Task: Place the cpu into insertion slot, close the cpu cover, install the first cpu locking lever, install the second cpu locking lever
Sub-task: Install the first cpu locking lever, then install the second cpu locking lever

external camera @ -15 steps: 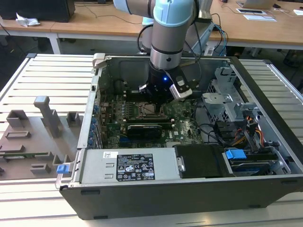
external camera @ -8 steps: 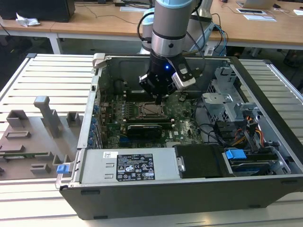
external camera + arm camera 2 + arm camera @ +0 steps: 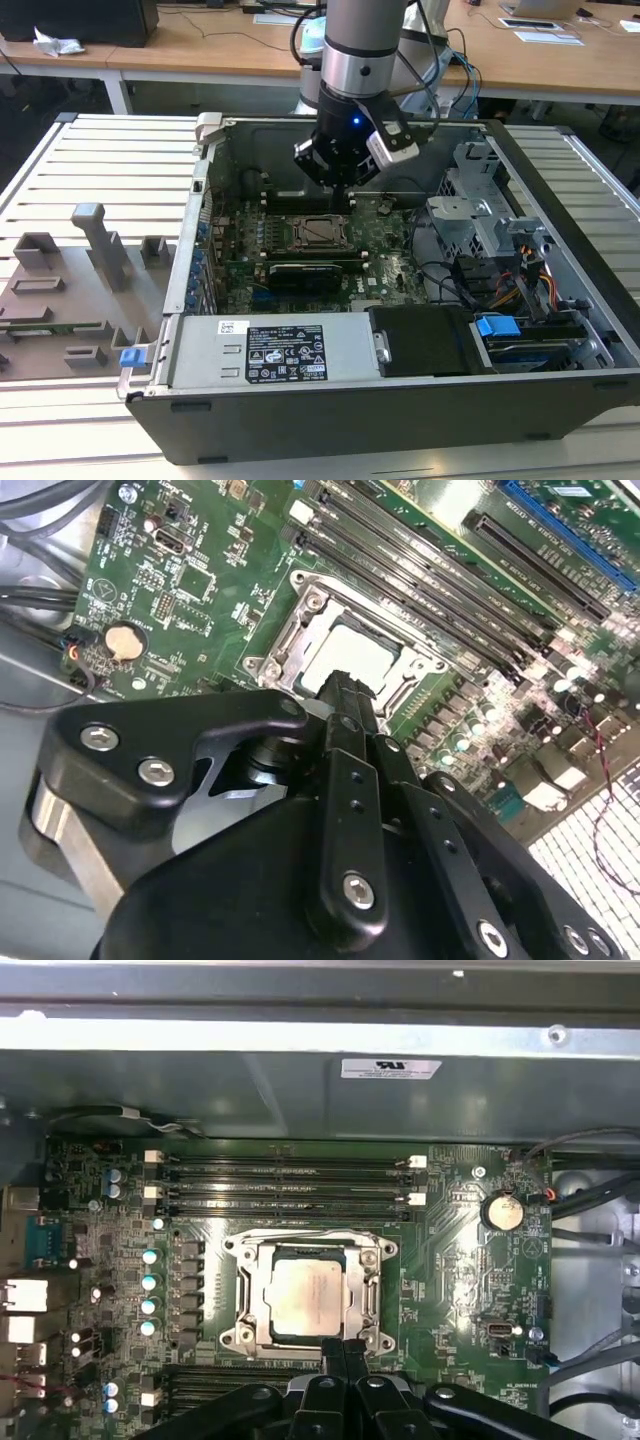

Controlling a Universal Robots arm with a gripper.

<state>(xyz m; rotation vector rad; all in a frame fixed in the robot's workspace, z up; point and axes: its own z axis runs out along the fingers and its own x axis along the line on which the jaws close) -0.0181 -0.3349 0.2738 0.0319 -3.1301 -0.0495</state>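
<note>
1. The open grey metal computer case (image 3: pixel 560 190) surrounds one green circuit board (image 3: pixel 450 1270), and the one black gripper (image 3: pixel 345 1352) hangs inside it, low over the board.
2. One insertion slot (image 3: pixel 372 1312), a square socket with a black rim, lies just beyond the fingertips in both wrist views.
3. One cpu cover (image 3: pixel 247 1260), a thin silver metal frame with a square window, looks folded down flat over the socket, so closing it seems done.
4. One cpu (image 3: pixel 312 1295), a flat square chip with a silvery-grey top, sits seated in the window, directly ahead of the gripper: placed.
5. The gripper's black fingers (image 3: pixel 345 705) are pressed together on nothing.
6. I cannot make out either locking lever well enough to judge whether they are latched.
</note>
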